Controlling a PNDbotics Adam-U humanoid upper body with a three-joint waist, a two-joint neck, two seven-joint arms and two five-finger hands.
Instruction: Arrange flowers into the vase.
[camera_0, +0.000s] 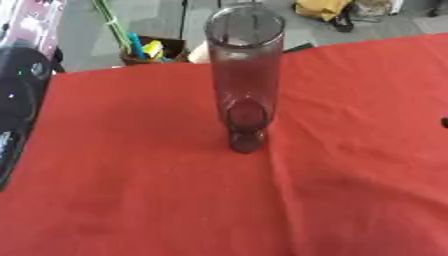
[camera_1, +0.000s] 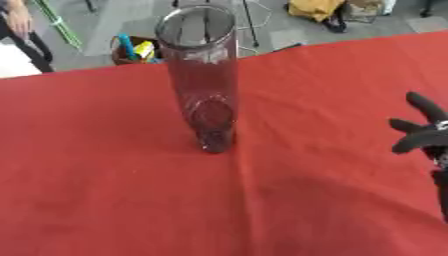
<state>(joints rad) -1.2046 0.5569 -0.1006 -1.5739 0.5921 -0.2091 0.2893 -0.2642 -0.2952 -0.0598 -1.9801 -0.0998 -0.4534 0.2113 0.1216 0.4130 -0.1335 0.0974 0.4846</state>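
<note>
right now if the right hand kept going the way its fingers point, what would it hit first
Possibly the vase. The right hand shows at the right edge, fingers spread, pointing left across the red tablecloth. The vase stands well to its left, roughly along that line, though depth is unclear.

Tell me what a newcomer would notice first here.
A tall clear vase stands upright and empty mid-table on the red cloth. The right hand shows at the right edge, its fingers spread open above the cloth. No flowers are on the table.

A table covered by a red cloth (camera_0: 131, 190) carries one tall clear vase (camera_0: 245, 75), standing upright near its middle.
</note>
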